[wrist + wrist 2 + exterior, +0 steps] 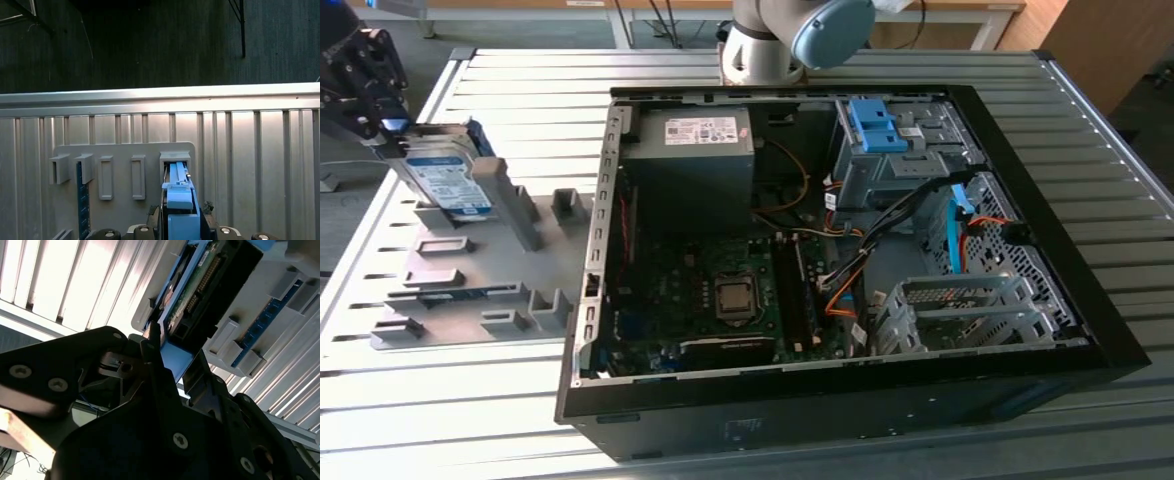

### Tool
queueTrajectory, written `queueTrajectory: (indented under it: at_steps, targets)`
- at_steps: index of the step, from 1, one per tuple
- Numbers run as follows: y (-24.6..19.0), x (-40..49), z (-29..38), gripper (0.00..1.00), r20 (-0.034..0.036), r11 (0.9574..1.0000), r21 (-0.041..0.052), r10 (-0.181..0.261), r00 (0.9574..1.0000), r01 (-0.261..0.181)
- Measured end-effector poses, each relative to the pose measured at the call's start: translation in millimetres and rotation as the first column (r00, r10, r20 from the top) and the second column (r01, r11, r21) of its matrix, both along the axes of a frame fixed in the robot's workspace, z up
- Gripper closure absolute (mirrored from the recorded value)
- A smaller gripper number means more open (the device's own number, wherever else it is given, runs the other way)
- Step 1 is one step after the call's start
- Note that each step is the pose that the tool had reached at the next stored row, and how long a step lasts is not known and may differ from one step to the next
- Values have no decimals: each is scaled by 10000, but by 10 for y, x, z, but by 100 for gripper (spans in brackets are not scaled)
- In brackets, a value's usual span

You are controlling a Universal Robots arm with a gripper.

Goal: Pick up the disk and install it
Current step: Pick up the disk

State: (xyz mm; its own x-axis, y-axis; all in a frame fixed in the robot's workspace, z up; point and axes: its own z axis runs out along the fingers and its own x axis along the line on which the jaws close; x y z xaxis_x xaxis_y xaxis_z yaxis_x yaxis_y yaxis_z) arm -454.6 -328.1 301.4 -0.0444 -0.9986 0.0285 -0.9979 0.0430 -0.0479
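Exterior view: the gripper (396,124) is at 10 o'clock of the frame, down on the top edge of the disk (450,186). The disk stands on edge in a slot of the grey fixture plate (470,262) on the slatted table (480,400), out at 9 o'clock from the open computer case (854,412). In the second wrist view the gripper's dark fingers (151,347) sit narrow on either side of the disk's blue rail, with blue filling the gap, so it looks clamped on the disk and not spread wide. The first wrist view looks down the blue rail into the fixture slot, so the disk is seated and not lifted. Progress is early: the grasp looks made, but pickup is not done, and nothing is installed. The grey drive bay (907,168) with blue brackets (874,124) is at 1 o'clock inside the case, well apart from the disk. The lift, the carry across to the case and the insertion are all left.
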Motion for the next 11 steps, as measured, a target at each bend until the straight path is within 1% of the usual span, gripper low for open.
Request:
queueTrajectory:
  at_steps: [3, 11]
  targets:
    - [0, 1, -2, 56, -4, 9999, 0, -121, 9999, 121]
    - [0, 1, -2, 56, -11, 9999, 0, -133, 9999, 133]
